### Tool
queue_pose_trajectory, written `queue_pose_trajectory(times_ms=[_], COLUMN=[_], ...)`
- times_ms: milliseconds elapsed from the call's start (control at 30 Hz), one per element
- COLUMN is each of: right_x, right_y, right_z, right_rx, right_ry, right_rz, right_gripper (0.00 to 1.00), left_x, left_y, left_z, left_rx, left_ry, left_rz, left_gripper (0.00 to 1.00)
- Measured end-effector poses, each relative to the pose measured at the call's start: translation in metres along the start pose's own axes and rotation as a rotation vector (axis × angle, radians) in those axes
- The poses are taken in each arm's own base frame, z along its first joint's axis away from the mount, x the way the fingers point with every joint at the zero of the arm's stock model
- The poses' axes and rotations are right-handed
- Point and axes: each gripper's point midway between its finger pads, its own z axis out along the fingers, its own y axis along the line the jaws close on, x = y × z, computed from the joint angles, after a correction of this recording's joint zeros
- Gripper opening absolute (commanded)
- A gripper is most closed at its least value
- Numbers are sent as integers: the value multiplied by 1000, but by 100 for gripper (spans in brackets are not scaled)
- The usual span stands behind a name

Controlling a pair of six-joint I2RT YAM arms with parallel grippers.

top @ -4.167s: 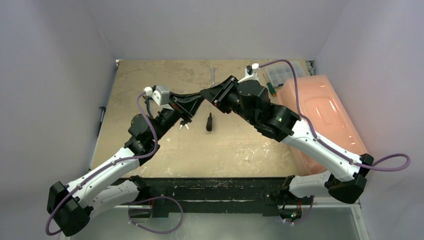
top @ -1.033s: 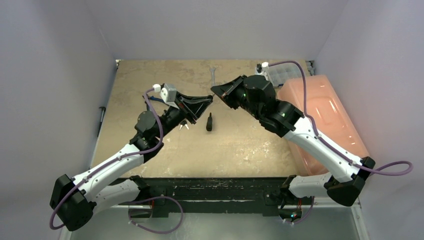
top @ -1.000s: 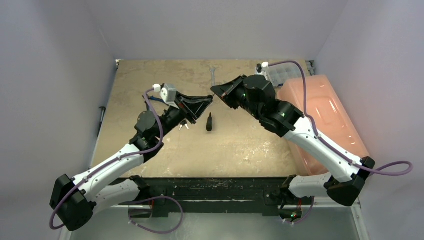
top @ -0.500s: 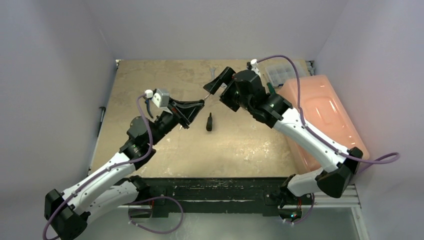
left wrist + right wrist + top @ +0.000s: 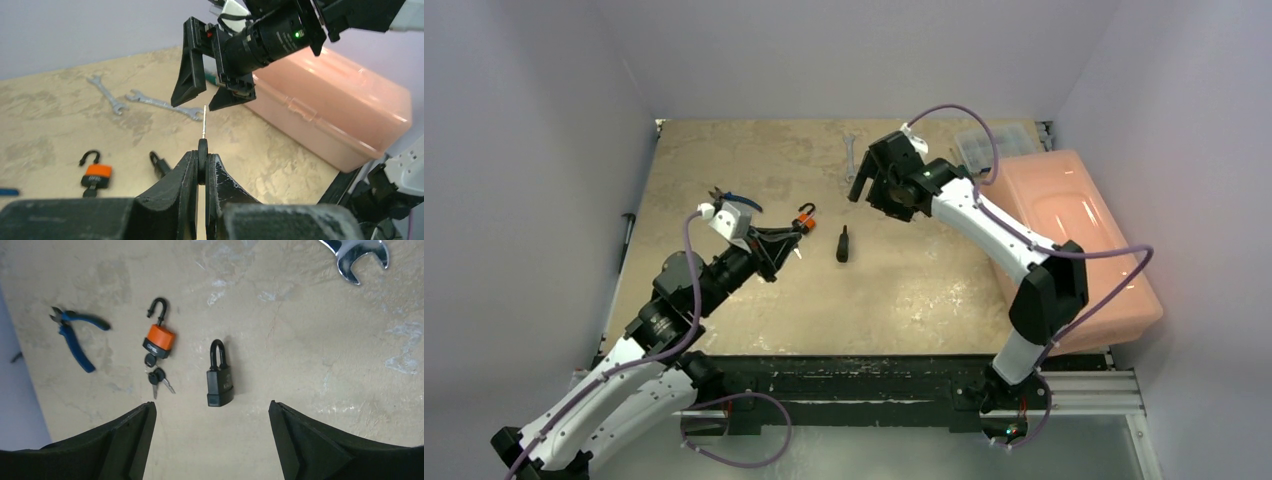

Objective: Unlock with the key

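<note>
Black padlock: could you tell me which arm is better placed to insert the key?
Left. The left gripper is shut on the key, blade forward; the right gripper hangs open above the black padlock.

Pale lettering is stamped down the front of the black padlock (image 5: 219, 382), but it is too small and blurred to read. The orange padlock (image 5: 159, 341) carries a short light word on the dark band at its base, and that cannot be made out in either wrist view.
</note>
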Motion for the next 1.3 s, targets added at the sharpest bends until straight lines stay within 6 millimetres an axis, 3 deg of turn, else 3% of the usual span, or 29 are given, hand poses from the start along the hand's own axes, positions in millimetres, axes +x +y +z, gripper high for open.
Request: queue_pose_trajectory(times_ms=[233,467,867,1300], right_x=[22,58,92,115], right_y=[-3,-14,-4,-23], right_z=[39,75,97,127], right_rx=[83,164,194,263], right_ry=[114,227,300,351], right_rz=[-64,-114,-175,-197], right_gripper=[88,88,83,61], left_x=[26,36,32,33], left_y=[18,26,30,30], left_z=[-15,-22,-28,-31], left_rx=[-81,-111,-134,-136], left_ry=[114,159,146,150], left_rz=[53,82,94,97], left_gripper=[0,0,0,0])
